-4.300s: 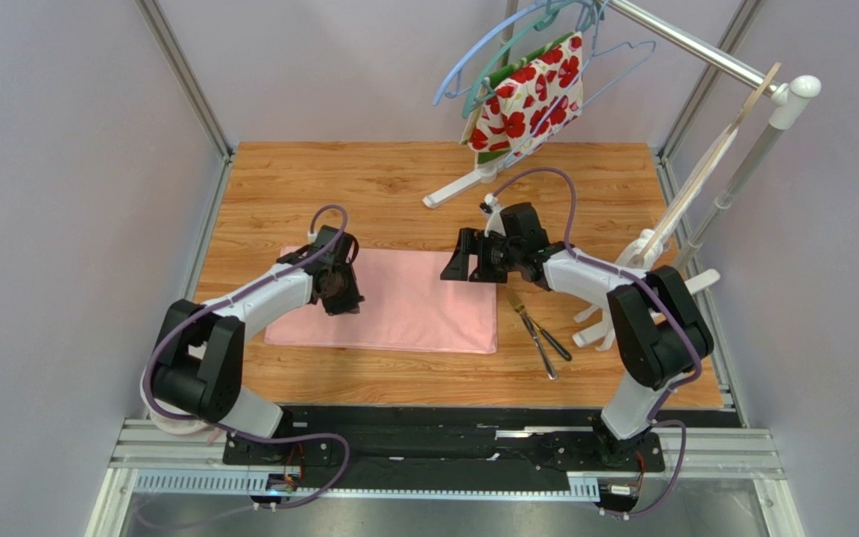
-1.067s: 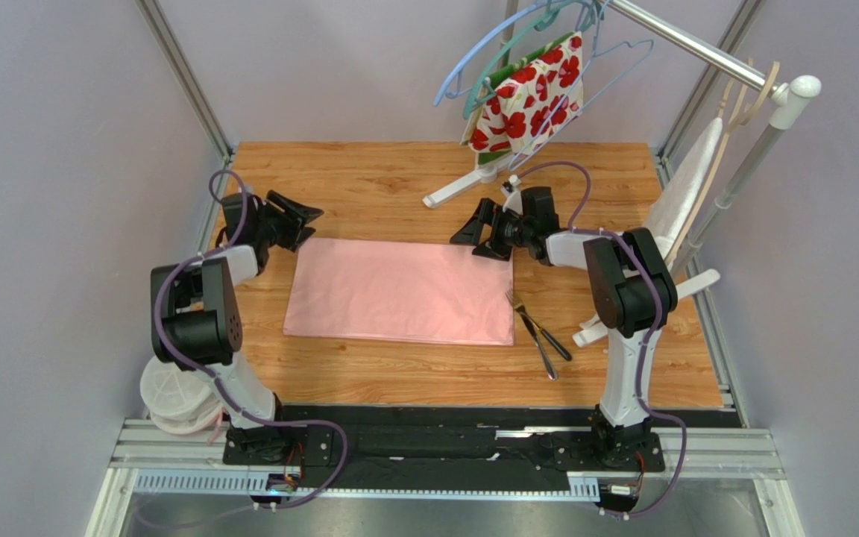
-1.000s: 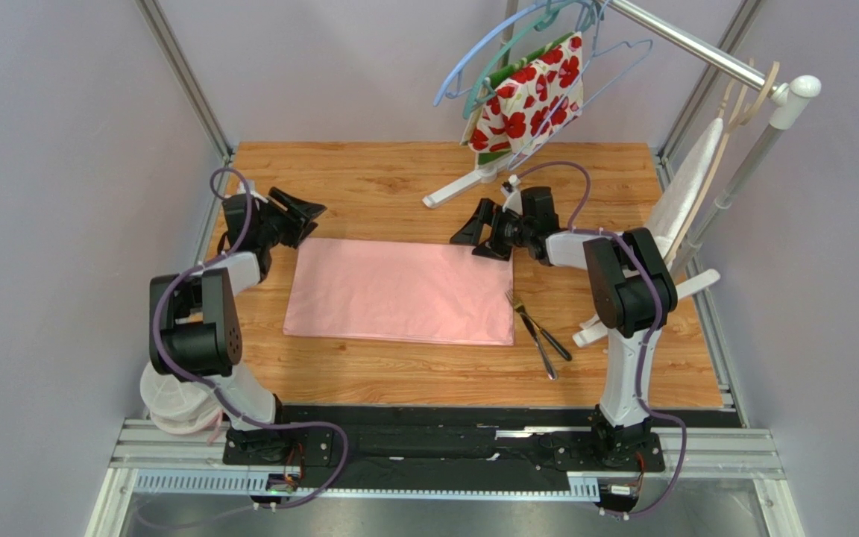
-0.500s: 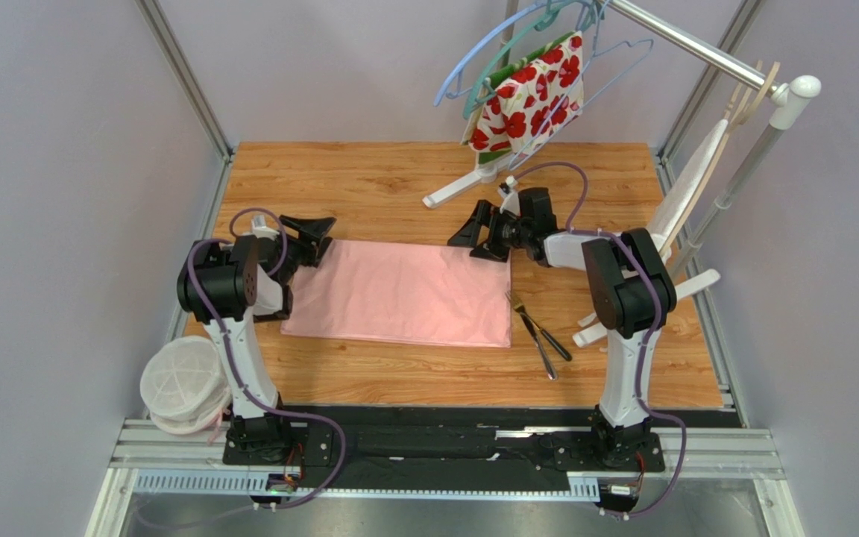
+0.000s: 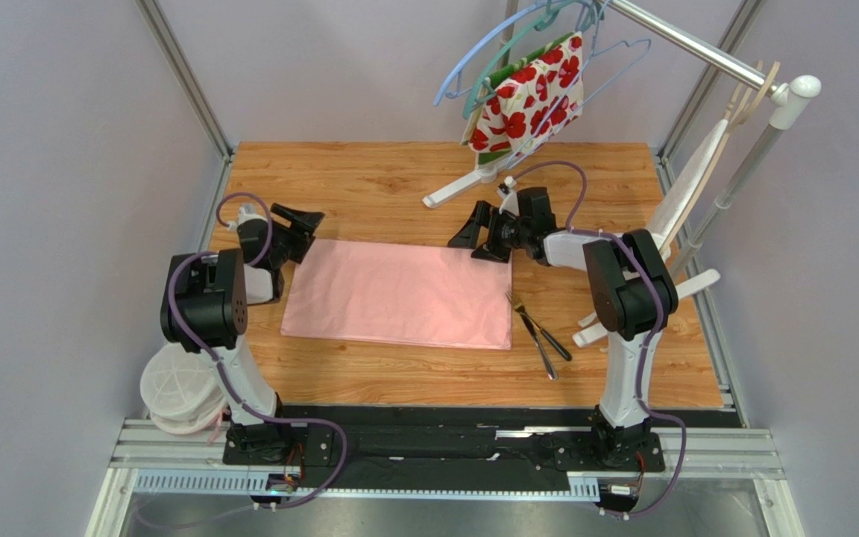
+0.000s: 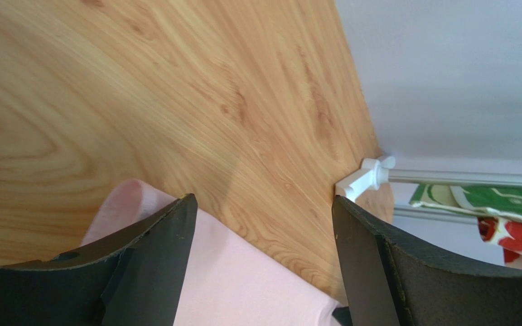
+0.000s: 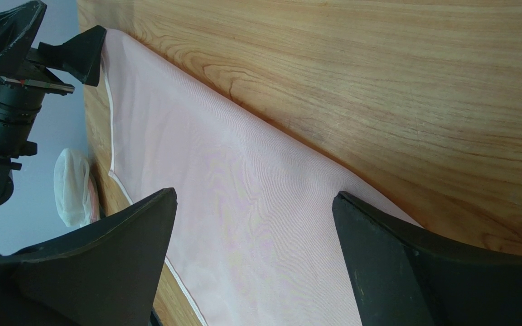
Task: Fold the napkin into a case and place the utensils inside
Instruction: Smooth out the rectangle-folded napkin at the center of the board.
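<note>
Jaws spread wide on both sides, nothing pinched: left gripper (image 5: 306, 227) sits low at the napkin's (image 5: 400, 293) far left corner, right gripper (image 5: 471, 239) at the far right corner. Napkin lies flat on the table (image 5: 367, 179), utensils (image 5: 540, 330) just beside its right edge

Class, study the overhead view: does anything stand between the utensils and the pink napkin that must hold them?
Nothing visible does. The utensils lie on the table right beside the right edge of the napkin, with no object between them. The napkin lies flat, not yet a case.
</note>
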`<state>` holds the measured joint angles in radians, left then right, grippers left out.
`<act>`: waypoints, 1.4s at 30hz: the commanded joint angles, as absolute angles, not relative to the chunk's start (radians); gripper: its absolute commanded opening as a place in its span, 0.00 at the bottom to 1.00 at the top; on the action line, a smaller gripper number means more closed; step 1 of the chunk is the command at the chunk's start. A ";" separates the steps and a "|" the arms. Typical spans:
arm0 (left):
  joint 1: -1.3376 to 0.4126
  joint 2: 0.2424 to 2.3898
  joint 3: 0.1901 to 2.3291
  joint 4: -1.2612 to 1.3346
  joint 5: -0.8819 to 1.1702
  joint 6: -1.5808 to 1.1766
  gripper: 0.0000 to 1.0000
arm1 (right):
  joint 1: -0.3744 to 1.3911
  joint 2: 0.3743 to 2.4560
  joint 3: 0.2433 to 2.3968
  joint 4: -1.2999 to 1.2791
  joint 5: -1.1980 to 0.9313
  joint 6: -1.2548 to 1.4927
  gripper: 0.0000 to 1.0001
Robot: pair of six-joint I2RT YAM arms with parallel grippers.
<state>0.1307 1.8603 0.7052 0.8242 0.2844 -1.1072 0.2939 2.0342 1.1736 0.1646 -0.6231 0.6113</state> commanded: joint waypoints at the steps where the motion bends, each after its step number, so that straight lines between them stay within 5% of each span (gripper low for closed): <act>1: 0.164 1.873 0.752 0.721 0.282 -1.069 0.82 | 0.293 2.019 1.200 0.081 -0.554 0.560 0.95; 17: 0.046 1.594 0.713 0.759 0.351 -0.830 0.80 | 0.307 2.017 1.204 0.087 -0.580 0.560 0.95; 25: -0.069 1.799 0.673 1.101 0.359 -1.048 0.77 | 0.339 2.005 1.253 0.061 -0.574 0.561 0.96; 34: -0.080 1.859 0.650 1.001 0.299 -1.063 0.78 | 0.428 1.950 1.287 0.061 -0.543 0.586 0.98; 42: -0.080 1.875 0.655 0.897 0.255 -1.092 0.78 | 0.555 2.150 1.535 0.074 -0.594 0.643 0.98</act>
